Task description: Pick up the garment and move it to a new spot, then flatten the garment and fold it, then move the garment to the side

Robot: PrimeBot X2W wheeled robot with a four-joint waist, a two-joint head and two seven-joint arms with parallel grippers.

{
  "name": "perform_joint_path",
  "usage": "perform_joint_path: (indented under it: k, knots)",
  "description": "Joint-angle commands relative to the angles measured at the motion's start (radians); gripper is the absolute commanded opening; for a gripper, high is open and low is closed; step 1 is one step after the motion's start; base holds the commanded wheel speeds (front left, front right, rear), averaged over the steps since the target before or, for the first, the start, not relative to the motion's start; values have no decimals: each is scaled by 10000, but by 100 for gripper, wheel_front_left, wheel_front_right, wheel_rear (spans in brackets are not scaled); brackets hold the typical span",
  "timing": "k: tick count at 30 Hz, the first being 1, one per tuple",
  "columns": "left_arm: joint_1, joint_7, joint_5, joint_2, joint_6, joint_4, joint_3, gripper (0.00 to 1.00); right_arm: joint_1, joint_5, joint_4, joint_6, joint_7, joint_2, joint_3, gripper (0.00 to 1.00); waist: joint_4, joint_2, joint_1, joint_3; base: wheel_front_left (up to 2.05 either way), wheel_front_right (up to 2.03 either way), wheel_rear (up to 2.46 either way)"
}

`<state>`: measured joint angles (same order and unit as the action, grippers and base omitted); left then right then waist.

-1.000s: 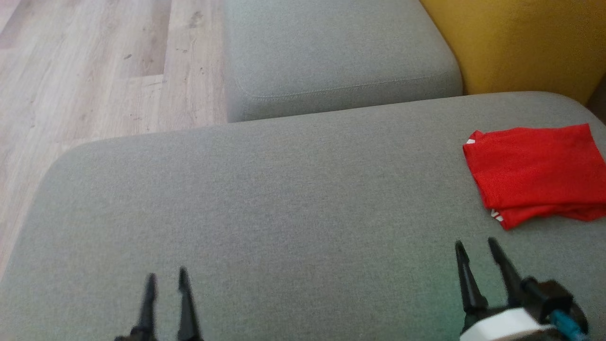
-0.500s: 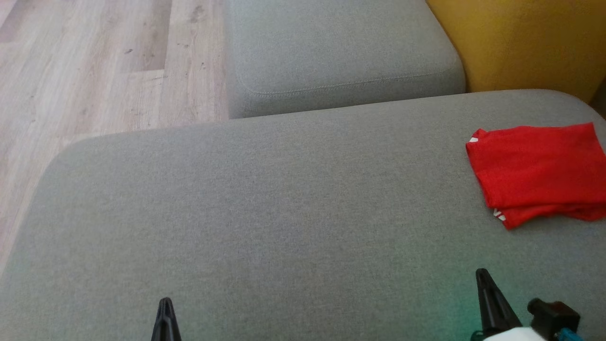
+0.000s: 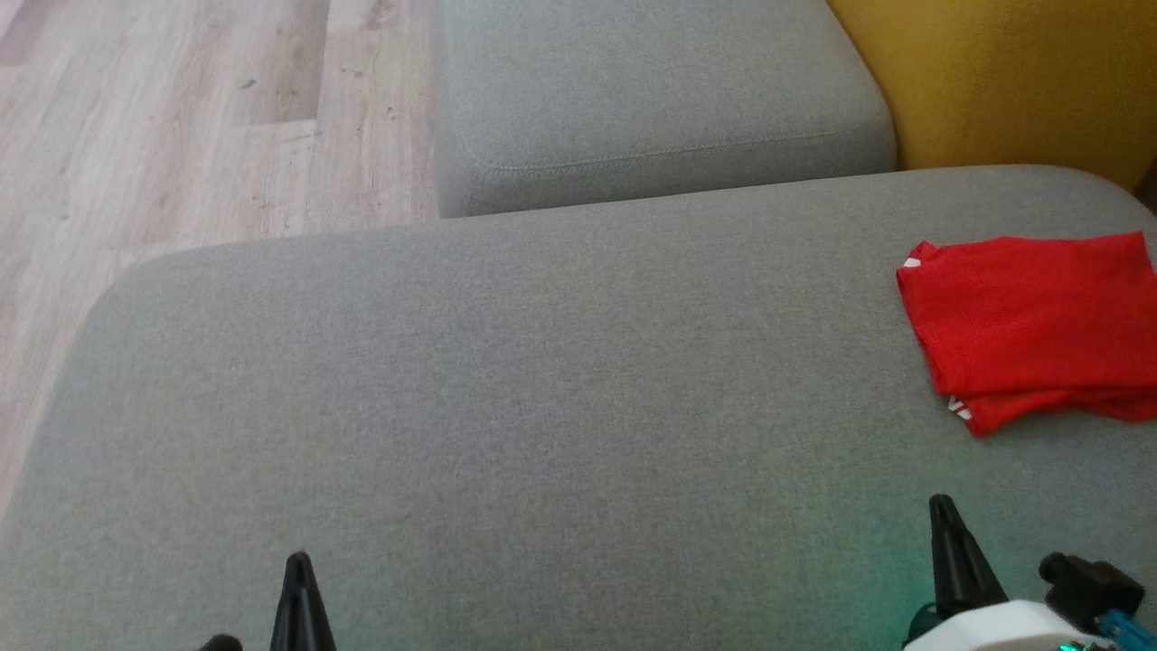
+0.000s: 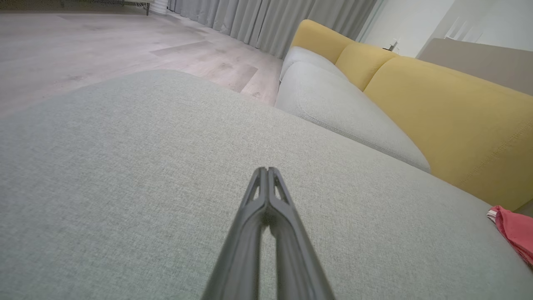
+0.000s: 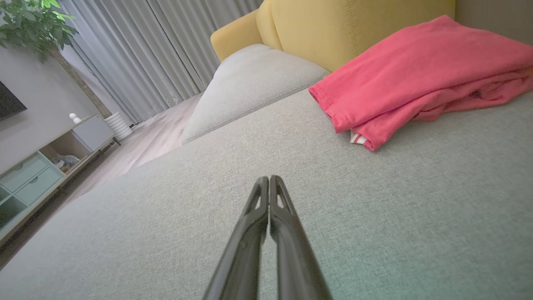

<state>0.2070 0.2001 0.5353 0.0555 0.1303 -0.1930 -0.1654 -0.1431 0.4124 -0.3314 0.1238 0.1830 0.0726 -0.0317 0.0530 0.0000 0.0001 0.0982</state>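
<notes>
Garment: folded red cloth garment [image 3: 1030, 325], right edge of grey fabric sofa cushion [image 3: 542, 407].
Grippers: left gripper [image 4: 266, 171], right gripper [image 5: 270, 179] both closed, empty.
Advice: likely done; retreat without snagging.

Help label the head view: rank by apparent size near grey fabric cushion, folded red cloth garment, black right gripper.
Largest first:
near grey fabric cushion
folded red cloth garment
black right gripper, partly cropped

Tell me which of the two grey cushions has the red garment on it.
The large near cushion: the red garment lies at its right end. The smaller far cushion lies beyond it, apart from the garment.
</notes>
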Motion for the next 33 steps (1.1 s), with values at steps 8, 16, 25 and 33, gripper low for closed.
perform_joint_path:
  k: [8, 16, 25, 33]
  knots:
    - [-729, -266, 1149, 128, -313, 163, 317, 0, 754, 1242, 420, 20, -322, -29, 155, 0, -50, 0, -1, -94, 0, 0, 0]
    - [-935, -476, 2031, 149, -515, 119, 484, 0, 908, 2181, 459, 25, -553, -45, 269, 0, -92, 0, -1, -175, 0, 0, 0]
    - [-1168, -720, 3020, 166, -742, 58, 680, 0, 1081, 3242, 504, 29, -814, -63, 397, 0, -139, 0, -1, -266, 0, 0, 0]
    - [-1377, -942, 3894, 177, -944, 0, 860, 0, 1236, 4185, 543, 34, -1046, -80, 512, 0, -182, 0, -1, -347, 0, 0, 0]
